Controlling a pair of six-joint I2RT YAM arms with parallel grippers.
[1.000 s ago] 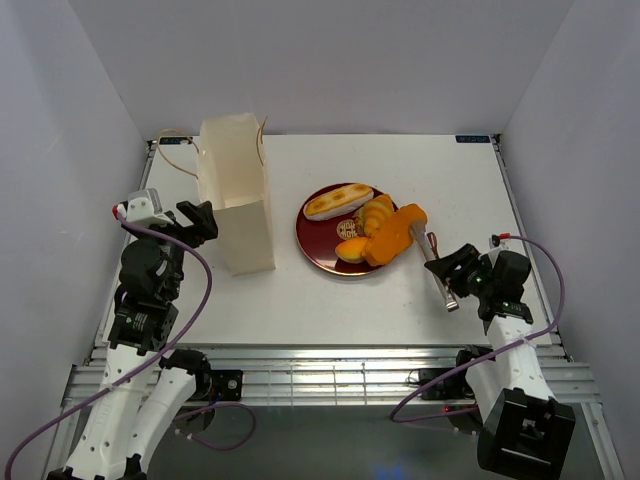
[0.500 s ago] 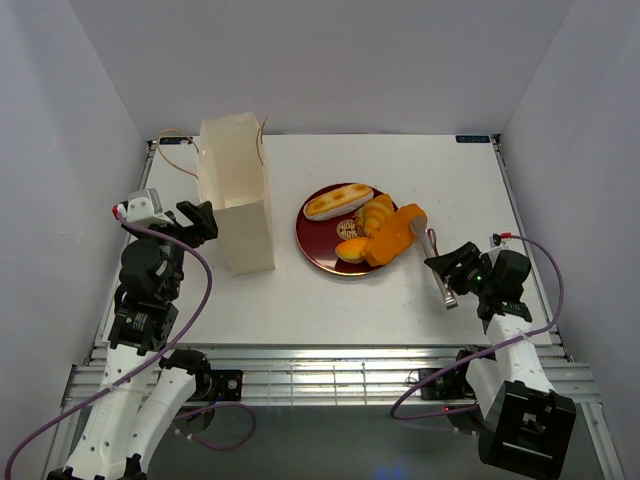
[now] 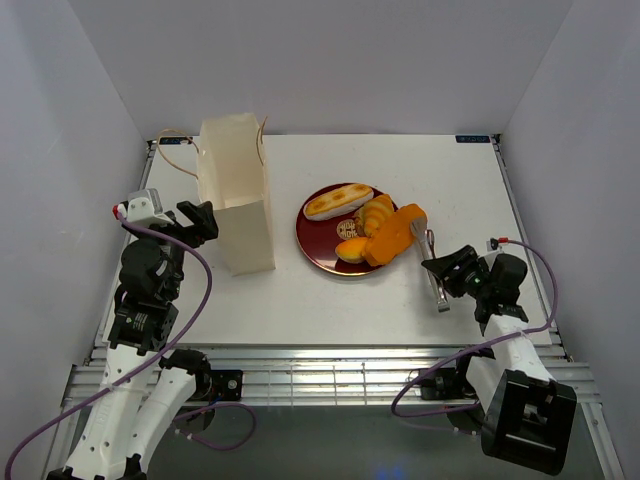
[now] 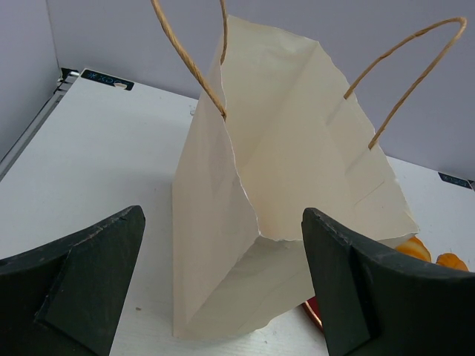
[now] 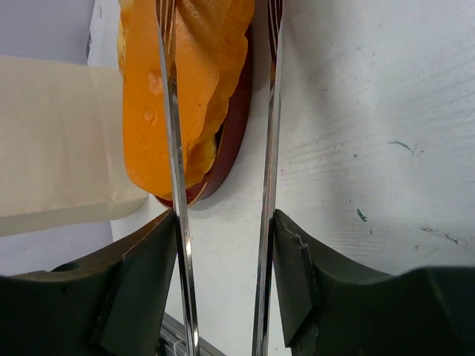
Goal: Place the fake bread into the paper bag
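Fake bread (image 3: 372,232): glossy golden-orange pastries, heaped on a dark red plate (image 3: 312,243), table centre. Paper bag (image 3: 238,200): cream, tall, upright, mouth open, brown string handles, toward the table's far-left corner.

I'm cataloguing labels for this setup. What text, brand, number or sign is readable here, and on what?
None legible.
Dark sticker on table edge: too small to read.
White emblem on red plate: blurred, unreadable.
Paper bag: no print visible.
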